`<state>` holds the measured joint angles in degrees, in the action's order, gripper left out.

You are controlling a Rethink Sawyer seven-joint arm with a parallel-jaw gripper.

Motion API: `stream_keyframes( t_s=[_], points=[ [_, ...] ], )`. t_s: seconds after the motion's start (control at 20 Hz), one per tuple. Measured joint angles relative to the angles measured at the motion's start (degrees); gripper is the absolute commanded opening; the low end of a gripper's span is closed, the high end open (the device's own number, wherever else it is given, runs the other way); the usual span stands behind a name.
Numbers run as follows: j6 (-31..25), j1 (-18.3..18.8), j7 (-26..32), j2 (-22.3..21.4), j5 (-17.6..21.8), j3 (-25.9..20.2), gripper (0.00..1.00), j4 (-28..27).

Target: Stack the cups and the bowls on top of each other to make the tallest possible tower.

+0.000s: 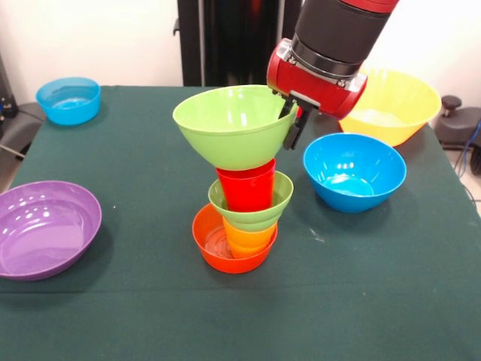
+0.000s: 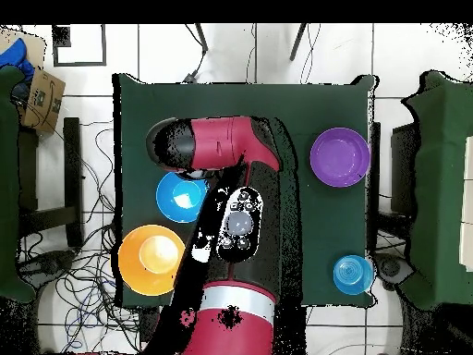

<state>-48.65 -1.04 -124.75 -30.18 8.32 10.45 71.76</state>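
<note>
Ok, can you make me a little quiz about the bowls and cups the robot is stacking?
1. True or false: the large green bowl sits on top of the red cup.
2. Which bowl is at the bottom of the tower? A) purple B) orange C) yellow
3. Fill in: the gripper is at the rim of the large ______ bowl.

Key: 1 true. 2 B, the small orange bowl; the purple bowl and yellow bowl stand apart on the table. 3 green.
</note>
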Motion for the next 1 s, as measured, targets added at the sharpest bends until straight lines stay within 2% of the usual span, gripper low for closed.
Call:
stream_keyframes(
  t_s=[1.0],
  points=[
    [0.83,0.54,0.0,-0.38,-0.01,-0.58,0.0,0.41]
  ],
)
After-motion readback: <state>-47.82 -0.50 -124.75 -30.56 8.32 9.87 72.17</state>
